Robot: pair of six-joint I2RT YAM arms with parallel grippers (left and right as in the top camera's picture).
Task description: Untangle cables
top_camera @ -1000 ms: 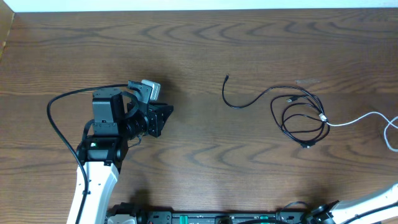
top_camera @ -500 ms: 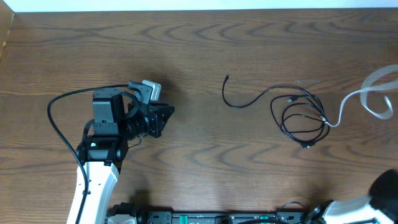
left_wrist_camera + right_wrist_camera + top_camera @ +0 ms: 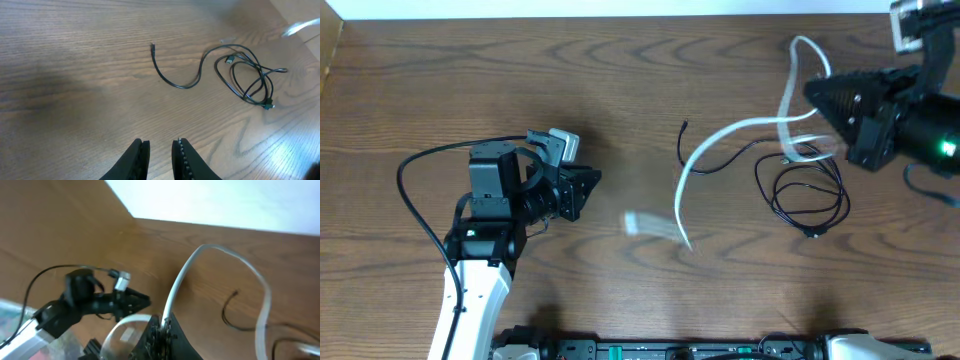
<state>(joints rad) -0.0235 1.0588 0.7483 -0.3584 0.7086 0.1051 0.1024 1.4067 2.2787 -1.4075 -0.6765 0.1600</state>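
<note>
- Two cables are in play: the white cable (image 3: 682, 200) has left the table (image 3: 620, 80), while the black cable (image 3: 182, 87) lies in its loose coil right of centre with one tail curling towards the middle, as it did a second ago.
- One second ago the white cable lay flat at the right edge, its end meeting the black coil. It now hangs in the air as a blurred band sweeping from the far right across the black tail, with its free end over the middle of the table.
- Motion blur hides whether any white strand still touches the top of the coil.
- The right gripper (image 3: 817, 95), which was off at the near right corner, has swung up over the far right of the table. In the right wrist view its fingers are pinched on the white cable, which arches up out of them.
- The left gripper (image 3: 161, 145) has not moved: it hovers over bare wood left of centre, fingers a narrow gap apart and holding nothing.
- Judged from this, the white cord looks largely pulled free of the black one; laying it down well apart is probably what remains.
</note>
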